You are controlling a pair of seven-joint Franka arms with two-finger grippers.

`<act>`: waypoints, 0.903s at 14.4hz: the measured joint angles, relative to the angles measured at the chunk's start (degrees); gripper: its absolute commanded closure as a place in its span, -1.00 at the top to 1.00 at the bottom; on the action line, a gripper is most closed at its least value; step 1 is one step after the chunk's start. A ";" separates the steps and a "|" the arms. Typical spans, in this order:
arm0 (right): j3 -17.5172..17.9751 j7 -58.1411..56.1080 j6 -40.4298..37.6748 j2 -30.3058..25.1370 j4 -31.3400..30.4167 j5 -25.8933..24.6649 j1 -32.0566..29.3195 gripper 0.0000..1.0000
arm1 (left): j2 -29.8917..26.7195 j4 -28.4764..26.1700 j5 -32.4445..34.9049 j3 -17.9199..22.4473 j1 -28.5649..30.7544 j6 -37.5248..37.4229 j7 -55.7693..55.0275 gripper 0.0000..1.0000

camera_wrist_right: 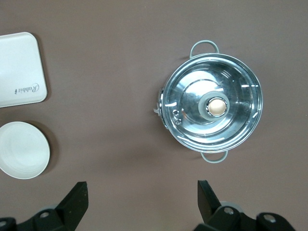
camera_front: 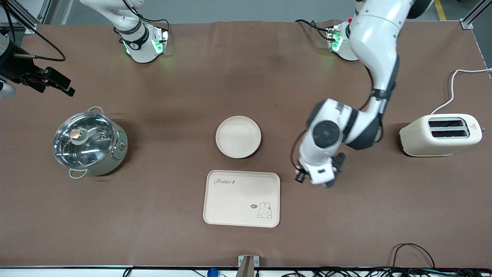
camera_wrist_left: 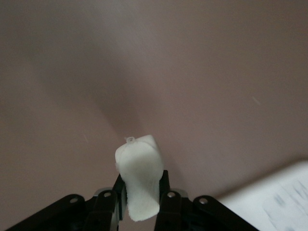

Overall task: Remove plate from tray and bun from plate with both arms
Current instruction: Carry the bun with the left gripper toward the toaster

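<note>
Both arms are glossy white shells with rounded segments and black bands at the joints. The left arm (camera_front: 374, 57) has a dark grey round cap on its elbow housing and a black cable running along its forearm. Its wrist ends in a white block carrying a small black camera barrel. The right arm (camera_front: 127, 23) wears a black collar with a white mark just above its base, where green lights glow; black cables trail from both bases. The left hand (camera_wrist_left: 139, 204) and right hand (camera_wrist_right: 142, 202) are matte black, with silver screws.
</note>
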 measured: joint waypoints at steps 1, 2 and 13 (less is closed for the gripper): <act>-0.01 -0.25 -0.11 0.02 0.11 -0.23 0.00 1.00 | 0.31 -2.10 2.28 -0.08 1.92 0.31 0.81 -0.39; -0.02 -0.78 -0.26 0.03 0.24 -0.32 -0.01 1.00 | 0.70 -4.00 3.83 -0.14 3.63 1.33 1.17 -0.29; -0.45 -9.86 -2.48 0.85 3.48 -2.75 -2.18 1.00 | -3.17 -5.36 4.87 -0.61 6.64 3.22 5.16 1.00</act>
